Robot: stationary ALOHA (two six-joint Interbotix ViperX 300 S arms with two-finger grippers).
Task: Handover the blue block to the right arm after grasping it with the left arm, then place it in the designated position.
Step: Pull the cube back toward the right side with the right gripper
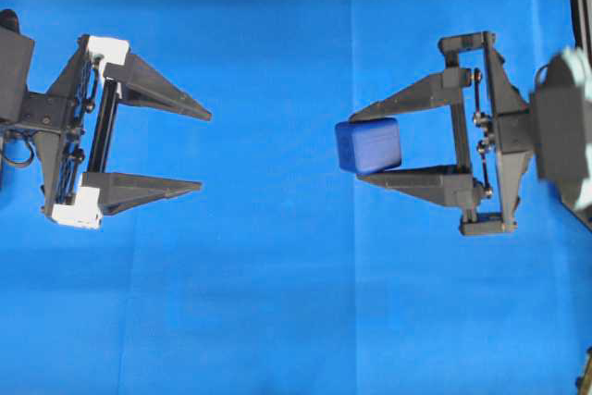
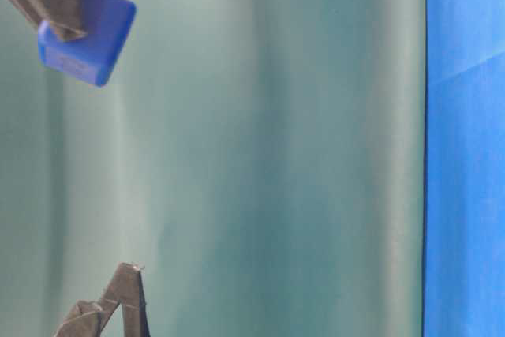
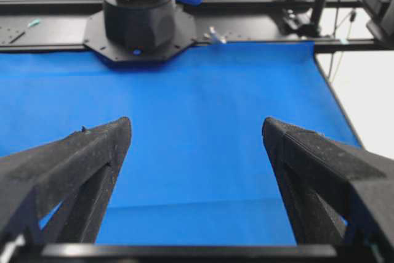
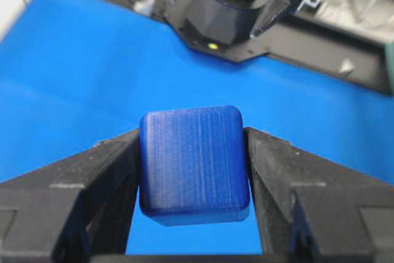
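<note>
1. The blue block (image 4: 194,164) hangs in the air above the blue cloth (image 1: 277,302), pinched between the fingertips of the right gripper (image 1: 363,146).
2. It looks rigid, light and smooth-skinned, so probably a little slippery; its flat opposite faces seem the best place to grip, as the jaws do now.
3. The hold sits near the fingertips, so a tilt may loosen it.
4. The left gripper (image 1: 203,151) stands wide and empty, well apart.
</note>
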